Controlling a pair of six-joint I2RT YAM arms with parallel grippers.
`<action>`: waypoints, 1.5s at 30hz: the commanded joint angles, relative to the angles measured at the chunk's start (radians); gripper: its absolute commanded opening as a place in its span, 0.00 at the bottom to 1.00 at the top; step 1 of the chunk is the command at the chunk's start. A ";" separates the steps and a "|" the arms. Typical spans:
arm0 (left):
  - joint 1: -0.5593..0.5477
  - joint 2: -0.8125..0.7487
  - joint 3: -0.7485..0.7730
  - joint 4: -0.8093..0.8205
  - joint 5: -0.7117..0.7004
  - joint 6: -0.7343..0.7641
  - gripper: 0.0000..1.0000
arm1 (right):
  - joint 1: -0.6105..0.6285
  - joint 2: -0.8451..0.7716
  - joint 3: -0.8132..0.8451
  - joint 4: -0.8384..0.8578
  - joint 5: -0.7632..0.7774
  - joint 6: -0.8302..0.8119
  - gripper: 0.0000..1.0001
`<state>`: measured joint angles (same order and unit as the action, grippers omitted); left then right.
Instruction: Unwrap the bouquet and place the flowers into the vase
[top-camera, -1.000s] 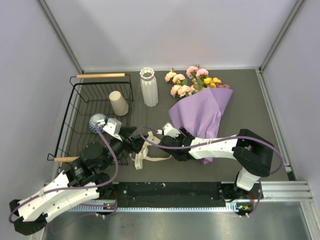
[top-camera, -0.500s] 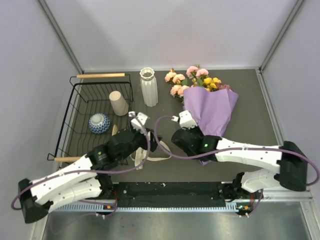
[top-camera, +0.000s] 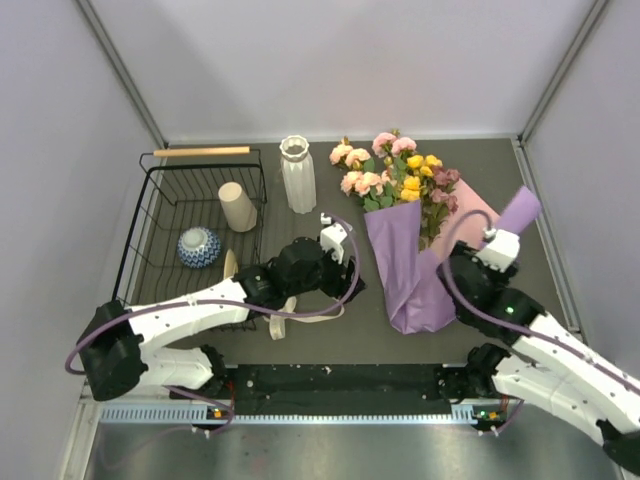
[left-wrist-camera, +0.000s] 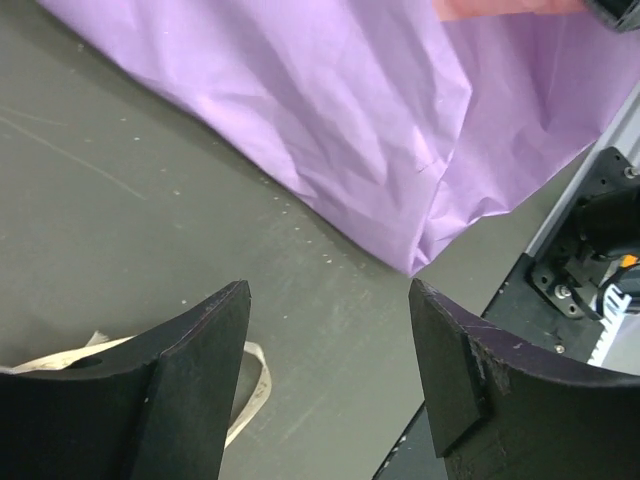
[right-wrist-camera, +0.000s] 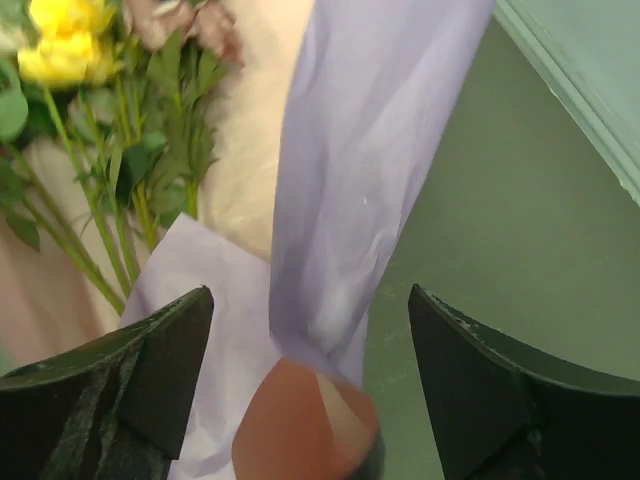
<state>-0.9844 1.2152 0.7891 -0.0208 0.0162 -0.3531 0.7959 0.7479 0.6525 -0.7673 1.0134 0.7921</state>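
Currently we see the bouquet (top-camera: 405, 270) lying on the dark table (top-camera: 490, 165), just right of the vase (top-camera: 297, 175), with the flowers (top-camera: 395, 175) at its far end. Our right gripper (right-wrist-camera: 310, 300) stands wide on either side of 1 raised flap (right-wrist-camera: 350, 150), not pinching it. Our left gripper (left-wrist-camera: 330, 295) hangs wide above the table at the near edge of the lilac wrap (left-wrist-camera: 330, 100), with the cream ribbon (left-wrist-camera: 258, 375) beside it.

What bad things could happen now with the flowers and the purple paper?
1. The lilac flap stands loose between the open right jaws, so it might flop over the flowers.
2. The cream ribbon lies loose under the left arm and could snag on it.
3. The tall narrow vase stands beside the blooms; a nudge might tip it.
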 joint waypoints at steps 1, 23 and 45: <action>-0.002 0.018 0.062 0.081 0.061 -0.037 0.70 | -0.098 -0.241 -0.042 -0.099 -0.044 0.154 0.83; 0.001 -0.188 0.073 -0.031 -0.182 0.043 0.77 | -0.100 -0.283 0.205 0.197 -0.248 -0.315 0.95; 0.049 0.403 0.271 -0.153 0.105 -0.043 0.76 | -0.522 0.214 0.064 0.307 -0.871 -0.165 0.99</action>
<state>-0.9592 1.5707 1.0431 -0.2295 0.0517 -0.3508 0.4011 0.9699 0.7719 -0.5007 0.2657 0.5758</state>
